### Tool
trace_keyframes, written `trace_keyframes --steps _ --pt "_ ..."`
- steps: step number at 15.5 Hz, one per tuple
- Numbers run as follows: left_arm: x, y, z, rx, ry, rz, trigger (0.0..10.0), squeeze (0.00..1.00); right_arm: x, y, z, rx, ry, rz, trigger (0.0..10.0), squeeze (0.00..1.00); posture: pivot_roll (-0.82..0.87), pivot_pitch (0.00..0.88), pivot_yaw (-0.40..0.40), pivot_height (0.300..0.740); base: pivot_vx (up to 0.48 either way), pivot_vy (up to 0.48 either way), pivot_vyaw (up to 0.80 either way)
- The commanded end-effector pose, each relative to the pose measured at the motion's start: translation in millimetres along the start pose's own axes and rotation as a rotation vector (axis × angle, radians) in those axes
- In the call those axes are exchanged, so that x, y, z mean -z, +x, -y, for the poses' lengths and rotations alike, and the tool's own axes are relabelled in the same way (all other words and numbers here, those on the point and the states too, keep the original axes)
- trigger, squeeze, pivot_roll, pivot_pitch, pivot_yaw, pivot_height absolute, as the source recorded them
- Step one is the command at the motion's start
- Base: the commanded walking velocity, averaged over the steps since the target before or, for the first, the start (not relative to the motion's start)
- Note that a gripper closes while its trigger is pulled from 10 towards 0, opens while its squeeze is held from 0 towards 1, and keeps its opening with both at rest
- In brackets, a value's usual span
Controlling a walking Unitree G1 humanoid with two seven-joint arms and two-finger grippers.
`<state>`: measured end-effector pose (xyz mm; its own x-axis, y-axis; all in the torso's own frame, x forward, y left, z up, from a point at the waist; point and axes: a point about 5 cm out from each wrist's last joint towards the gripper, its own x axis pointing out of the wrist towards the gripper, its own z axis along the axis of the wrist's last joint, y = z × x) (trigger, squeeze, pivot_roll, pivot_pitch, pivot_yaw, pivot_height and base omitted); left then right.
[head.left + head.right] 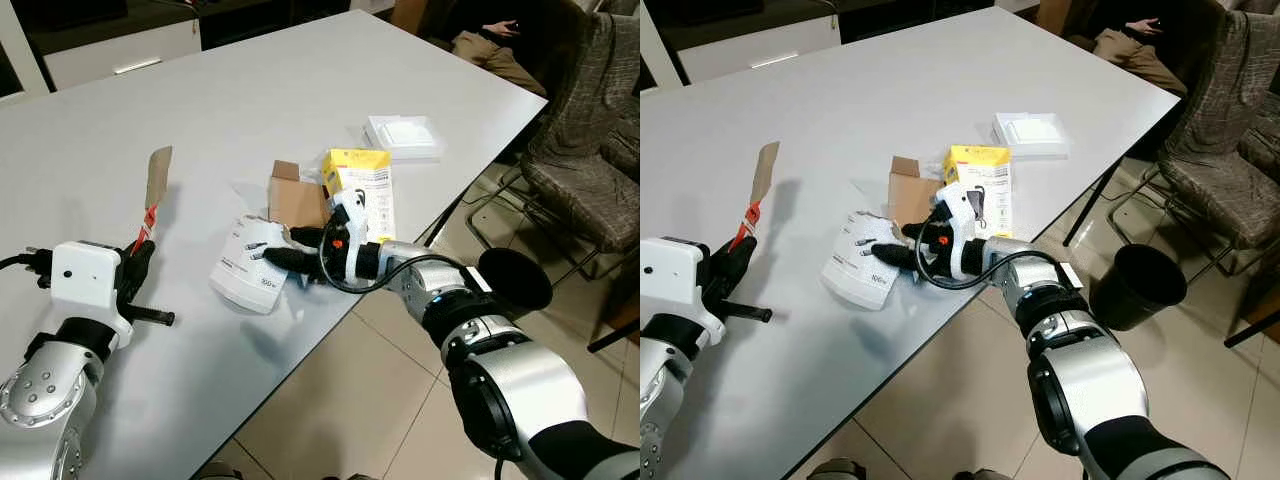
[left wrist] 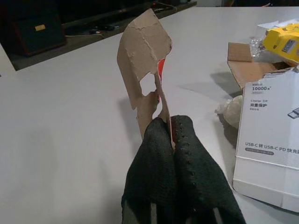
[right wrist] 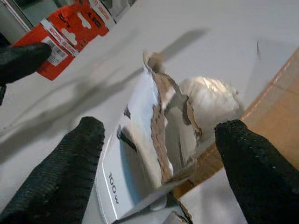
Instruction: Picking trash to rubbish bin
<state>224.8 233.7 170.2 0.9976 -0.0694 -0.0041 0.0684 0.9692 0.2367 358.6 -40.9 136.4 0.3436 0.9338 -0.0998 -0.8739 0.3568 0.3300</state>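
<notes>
Head views: a pale grey table (image 1: 250, 90) in a dim room, with a black rubbish bin (image 1: 1137, 284) on the tiled floor beyond its edge. The left gripper (image 1: 138, 262) holds a torn cardboard strip (image 1: 157, 180) upright, clear of the tabletop, presumably for carrying. The right gripper (image 1: 283, 246) reaches over a torn white box (image 1: 248, 264), beside a brown carton (image 1: 296, 200) and a yellow packet (image 1: 362, 182).

Left wrist view: both fingers (image 2: 156, 158) are pressed together on the strip's lower end.

Right wrist view: the fingers (image 3: 74, 154) stand apart, the white box's ragged edge between them, not yet pinched.
</notes>
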Motion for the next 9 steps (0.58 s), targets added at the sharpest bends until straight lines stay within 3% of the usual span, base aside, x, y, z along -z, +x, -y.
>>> trace_keyframes --steps 1,2,4,9 --pt "-2.6 0.4 3.7 0.030 0.006 0.006 0.0 0.00 -2.4 -2.1 1.1 -0.007 0.000 0.020 1.6 0.00 0.18 0.112 -0.147 0.740 0.000 0.000 0.00" --pt "-2.4 0.3 3.8 0.031 0.007 0.005 0.0 0.00 -1.5 -1.6 0.8 -0.007 0.001 0.018 1.6 0.00 0.18 0.112 -0.147 0.740 0.000 0.000 0.00" --pt "-2.7 0.6 5.2 0.035 0.010 0.004 0.0 0.00 2.5 -0.2 -0.5 -0.011 0.007 0.009 0.0 0.00 0.18 0.112 -0.147 0.740 0.000 0.000 0.00" --pt "-2.1 0.6 7.1 0.048 0.021 0.000 0.0 0.00 8.8 1.3 -2.4 -0.021 0.017 -0.003 0.0 0.00 0.18 0.108 -0.147 0.740 0.000 0.000 0.00"
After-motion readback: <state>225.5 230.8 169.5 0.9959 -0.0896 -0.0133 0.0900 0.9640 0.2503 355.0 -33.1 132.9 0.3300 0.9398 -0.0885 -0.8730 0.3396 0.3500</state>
